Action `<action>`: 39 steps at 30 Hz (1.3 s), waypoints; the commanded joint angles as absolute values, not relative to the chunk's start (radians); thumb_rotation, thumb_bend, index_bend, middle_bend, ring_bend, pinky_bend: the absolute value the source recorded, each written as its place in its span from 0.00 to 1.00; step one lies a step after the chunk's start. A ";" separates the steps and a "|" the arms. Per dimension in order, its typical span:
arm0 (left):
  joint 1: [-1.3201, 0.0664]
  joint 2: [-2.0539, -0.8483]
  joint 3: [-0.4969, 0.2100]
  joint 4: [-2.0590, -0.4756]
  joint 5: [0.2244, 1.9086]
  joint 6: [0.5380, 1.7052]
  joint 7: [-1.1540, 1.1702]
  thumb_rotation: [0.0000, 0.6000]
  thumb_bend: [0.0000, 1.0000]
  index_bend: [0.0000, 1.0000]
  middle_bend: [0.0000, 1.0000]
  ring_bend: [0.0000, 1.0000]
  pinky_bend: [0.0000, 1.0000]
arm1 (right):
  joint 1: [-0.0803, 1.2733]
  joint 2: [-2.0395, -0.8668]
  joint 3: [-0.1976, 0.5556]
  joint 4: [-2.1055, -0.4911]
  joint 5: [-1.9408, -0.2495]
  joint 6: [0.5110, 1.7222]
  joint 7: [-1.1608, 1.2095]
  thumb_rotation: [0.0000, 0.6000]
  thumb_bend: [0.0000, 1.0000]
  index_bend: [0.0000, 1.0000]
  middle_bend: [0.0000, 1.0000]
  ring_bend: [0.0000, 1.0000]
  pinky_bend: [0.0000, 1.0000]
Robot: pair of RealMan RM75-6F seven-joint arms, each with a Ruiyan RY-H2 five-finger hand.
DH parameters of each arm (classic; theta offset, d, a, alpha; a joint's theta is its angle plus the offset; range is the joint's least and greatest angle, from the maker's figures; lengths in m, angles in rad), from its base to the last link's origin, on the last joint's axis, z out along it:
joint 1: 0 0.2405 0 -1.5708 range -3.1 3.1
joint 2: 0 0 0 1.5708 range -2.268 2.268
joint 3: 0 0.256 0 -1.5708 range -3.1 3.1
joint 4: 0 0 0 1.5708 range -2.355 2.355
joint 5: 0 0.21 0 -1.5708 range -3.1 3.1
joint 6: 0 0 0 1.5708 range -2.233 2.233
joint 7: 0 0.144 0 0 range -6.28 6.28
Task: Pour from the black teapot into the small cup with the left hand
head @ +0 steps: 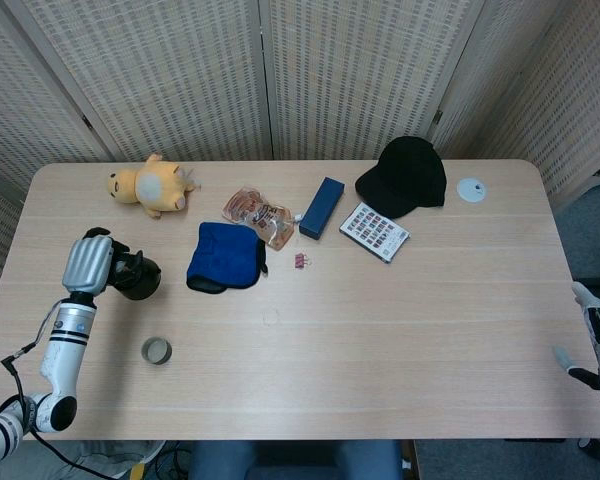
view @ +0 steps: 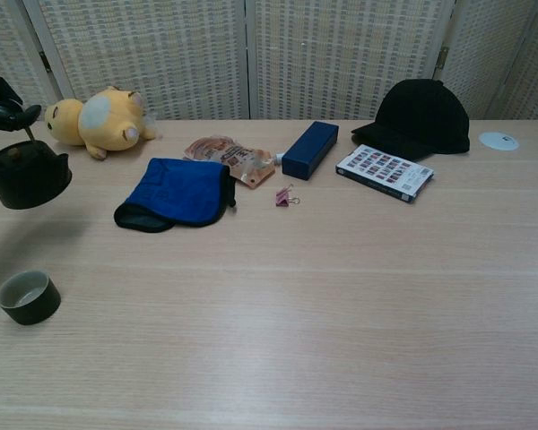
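My left hand [head: 88, 262] grips the handle of the black teapot [head: 136, 279], which hangs above the table at the far left. In the chest view the teapot [view: 25, 177] shows at the left edge with the fingers of the left hand [view: 0, 103] on its handle above. The small cup [head: 157, 350] stands on the table below and in front of the teapot, also seen as the cup [view: 28, 296] near the front left. My right hand [head: 595, 345] hangs off the table's right edge, holding nothing, fingers apart.
A blue cloth [head: 225, 256] lies right of the teapot. Behind are a yellow plush toy [head: 151, 185], a snack packet [head: 257, 213], a blue box [head: 322, 208], a pink clip [head: 302, 261], a card pack [head: 374, 231], a black cap [head: 406, 176] and a white disc [head: 470, 189].
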State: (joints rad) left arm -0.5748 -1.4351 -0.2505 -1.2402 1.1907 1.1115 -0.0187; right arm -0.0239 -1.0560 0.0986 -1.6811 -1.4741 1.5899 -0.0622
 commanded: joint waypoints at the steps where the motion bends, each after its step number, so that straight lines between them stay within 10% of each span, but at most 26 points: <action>1: -0.564 -1.413 -0.243 -1.267 1.200 1.117 -0.019 0.60 0.47 1.00 1.00 0.97 0.24 | -0.021 -1.057 0.098 -1.683 -1.476 1.586 -0.066 1.00 0.16 0.16 0.28 0.16 0.18; 39: -0.418 -1.272 -0.046 -1.445 1.483 1.277 0.079 0.62 0.47 1.00 1.00 0.95 0.28 | 0.016 -1.034 0.112 -1.722 -1.482 1.564 -0.104 1.00 0.16 0.16 0.28 0.16 0.18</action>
